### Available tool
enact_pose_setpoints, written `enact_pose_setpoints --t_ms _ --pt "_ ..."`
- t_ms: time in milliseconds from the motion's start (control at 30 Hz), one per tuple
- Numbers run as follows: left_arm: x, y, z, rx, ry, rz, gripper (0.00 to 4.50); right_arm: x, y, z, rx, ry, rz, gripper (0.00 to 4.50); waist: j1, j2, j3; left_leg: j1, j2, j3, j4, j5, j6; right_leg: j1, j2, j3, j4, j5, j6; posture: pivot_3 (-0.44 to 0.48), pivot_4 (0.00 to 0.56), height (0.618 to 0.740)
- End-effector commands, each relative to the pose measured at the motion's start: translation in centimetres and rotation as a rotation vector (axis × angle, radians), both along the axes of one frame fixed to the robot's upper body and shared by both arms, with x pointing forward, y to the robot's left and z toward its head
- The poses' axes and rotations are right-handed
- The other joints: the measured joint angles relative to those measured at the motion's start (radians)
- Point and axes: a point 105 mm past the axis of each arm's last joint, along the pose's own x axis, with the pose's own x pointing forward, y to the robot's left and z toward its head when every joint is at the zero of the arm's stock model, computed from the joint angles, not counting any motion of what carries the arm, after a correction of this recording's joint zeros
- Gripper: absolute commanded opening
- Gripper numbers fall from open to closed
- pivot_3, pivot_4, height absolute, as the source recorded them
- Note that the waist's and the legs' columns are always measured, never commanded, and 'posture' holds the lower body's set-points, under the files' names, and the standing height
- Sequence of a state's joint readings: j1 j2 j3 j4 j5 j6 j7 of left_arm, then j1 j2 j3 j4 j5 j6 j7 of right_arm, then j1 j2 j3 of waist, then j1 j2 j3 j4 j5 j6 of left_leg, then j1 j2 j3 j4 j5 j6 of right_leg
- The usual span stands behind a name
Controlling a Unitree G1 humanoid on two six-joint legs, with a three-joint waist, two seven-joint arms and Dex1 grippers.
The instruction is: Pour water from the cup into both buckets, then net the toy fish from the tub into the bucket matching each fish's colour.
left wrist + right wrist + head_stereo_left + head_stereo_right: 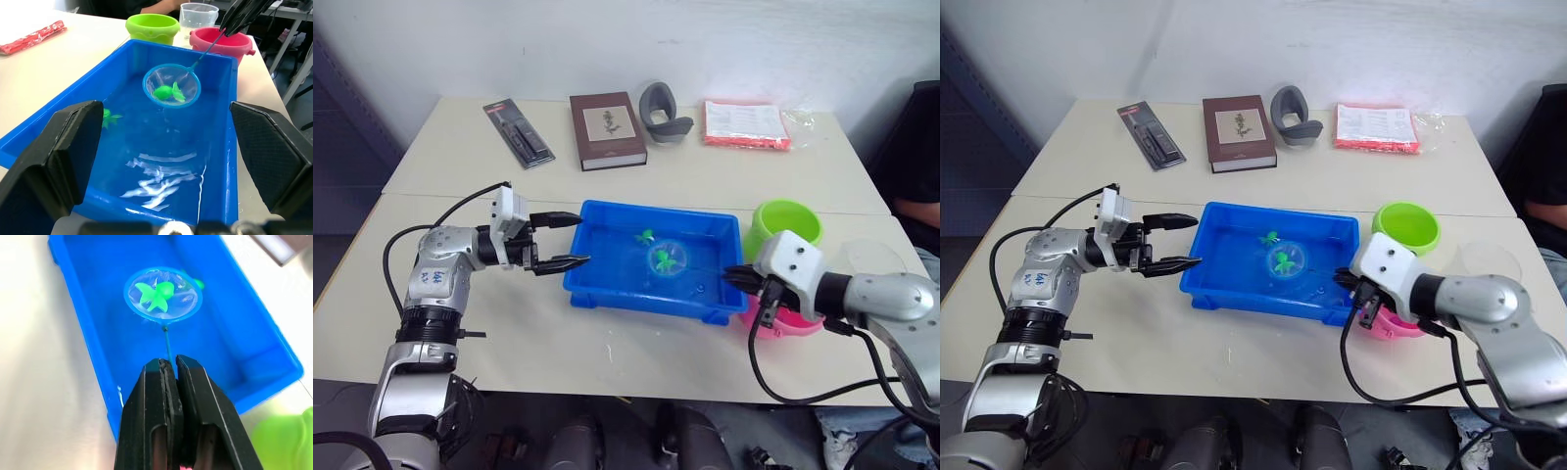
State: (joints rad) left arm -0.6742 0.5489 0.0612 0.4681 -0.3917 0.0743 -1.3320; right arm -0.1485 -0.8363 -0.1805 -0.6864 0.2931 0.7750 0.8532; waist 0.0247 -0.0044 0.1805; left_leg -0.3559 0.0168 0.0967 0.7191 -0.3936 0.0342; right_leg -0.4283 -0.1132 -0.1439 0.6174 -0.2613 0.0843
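Right wrist view looks down its own clamped fingers [168, 396] to the thin handle they pinch, and shows the net [163, 294] over the water of the blue tub [83, 328] cupping a green fish [155, 293]. Left eye view adds the left gripper [566, 241], fingers spread and empty, just beside the tub's left rim, plus the lime green bucket [787, 226] and pink bucket [785, 323] at the tub's right end. Left wrist view shows the clear cup [198, 17] behind the buckets, and a second green fish [110, 117] loose in the water.
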Motion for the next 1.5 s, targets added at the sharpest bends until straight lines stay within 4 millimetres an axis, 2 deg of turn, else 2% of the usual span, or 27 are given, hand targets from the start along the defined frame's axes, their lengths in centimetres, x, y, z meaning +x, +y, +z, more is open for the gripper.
enact_pose_setpoints --t_ms 33,100,233,333,467,633,767,833,900,1067,1167,1333,1500 --pt "-0.1 -0.9 1.8 -0.036 -0.061 -0.037 4.44 -0.6 -1.2 2.9 0.080 -0.144 -0.074 0.00 0.000 0.000 0.000 0.000 0.000 0.000 0.000 0.000 0.000 0.000 0.000 0.000 0.000 0.000 0.000 0.000 0.150 0.740" --pt "0.0 -1.6 2.1 -0.057 -0.061 -0.048 4.44 -0.6 -2.9 3.7 0.154 -0.186 -0.171 0.00 0.002 0.000 0.000 0.000 0.000 0.000 0.000 0.000 0.000 0.000 0.000 0.000 0.000 0.000 0.000 0.000 0.150 0.740" --pt "-0.2 -3.2 2.0 -0.060 -0.053 -0.081 4.44 -0.9 -5.5 4.5 0.109 -0.246 -0.255 0.00 0.000 0.000 0.000 0.000 -0.001 0.000 0.000 0.000 0.001 0.000 0.000 0.001 0.000 0.000 0.001 0.000 0.150 0.740" --pt "-0.2 -4.5 2.2 -0.083 -0.045 -0.102 4.44 -0.8 -8.6 5.5 0.086 -0.296 -0.370 0.00 0.000 0.000 0.000 0.001 -0.001 0.001 -0.001 0.001 0.001 0.000 0.000 0.002 0.000 0.000 0.001 0.000 0.150 0.740" --pt "0.0 -5.4 2.5 -0.111 -0.034 -0.111 4.44 -0.5 -12.4 5.6 -0.048 -0.349 -0.478 0.00 0.000 0.000 0.000 0.001 -0.001 0.002 -0.001 0.001 0.001 0.000 0.000 0.003 0.000 0.001 0.001 0.000 0.150 0.740" --pt "0.7 -6.2 2.7 -0.121 -0.055 -0.079 4.44 0.2 -14.9 5.5 -0.226 -0.423 -0.533 0.00 -0.001 0.000 0.000 0.002 -0.001 0.004 -0.002 0.001 0.002 0.000 0.000 0.005 0.000 0.001 0.001 0.000 0.150 0.740" --pt "0.7 -6.8 3.0 -0.140 -0.064 -0.087 4.44 1.1 -15.8 4.4 -0.383 -0.465 -0.528 0.00 -0.001 0.000 0.000 0.003 -0.001 0.004 -0.002 0.001 0.002 0.000 0.000 0.006 0.001 0.001 0.002 0.000 0.150 0.740" --pt "0.7 -7.0 3.0 -0.146 -0.066 -0.091 4.44 1.5 -15.6 3.9 -0.447 -0.494 -0.504 0.00 -0.002 0.000 0.000 0.003 -0.001 0.004 -0.002 0.001 0.002 0.000 0.000 0.006 0.001 0.001 0.002 0.000 0.150 0.740" --pt "0.6 -7.1 3.0 -0.155 -0.071 -0.089 4.44 1.8 -14.8 3.4 -0.534 -0.535 -0.437 0.00 -0.002 0.000 0.000 0.003 -0.001 0.005 -0.002 0.001 0.002 0.000 0.000 0.007 0.001 0.001 0.002 0.000 0.150 0.740" --pt "0.2 -7.4 2.9 -0.165 -0.091 -0.098 4.44 2.0 -14.5 1.9 -0.811 -0.635 -0.301 0.00 0.000 0.000 0.000 0.003 -0.001 0.005 -0.002 0.001 0.001 0.000 0.000 0.008 0.000 0.001 0.002 0.000 0.150 0.740" --pt "0.1 -7.4 2.9 -0.165 -0.103 -0.099 4.44 1.9 -14.2 1.6 -1.048 -0.738 -0.150 0.00 -0.002 0.000 0.000 0.002 -0.001 0.005 -0.002 0.001 0.001 0.000 -0.001 0.009 0.000 0.001 0.002 0.000 0.150 0.740" --pt "0.1 -7.5 2.9 -0.168 -0.117 -0.098 4.44 1.6 -14.8 1.7 -1.143 -0.829 -0.096 0.00 -0.001 0.000 0.000 0.002 0.000 0.004 -0.003 0.002 0.000 0.000 0.000 0.010 -0.001 0.001 0.002 0.000 0.150 0.740" --pt "0.1 -7.6 2.8 -0.171 -0.125 -0.106 4.44 1.5 -14.8 2.4 -1.133 -0.890 -0.092 0.00 -0.003 0.000 0.000 0.002 0.000 0.004 -0.003 0.002 0.000 0.000 0.000 0.011 -0.001 0.001 0.002 0.000 0.150 0.740"
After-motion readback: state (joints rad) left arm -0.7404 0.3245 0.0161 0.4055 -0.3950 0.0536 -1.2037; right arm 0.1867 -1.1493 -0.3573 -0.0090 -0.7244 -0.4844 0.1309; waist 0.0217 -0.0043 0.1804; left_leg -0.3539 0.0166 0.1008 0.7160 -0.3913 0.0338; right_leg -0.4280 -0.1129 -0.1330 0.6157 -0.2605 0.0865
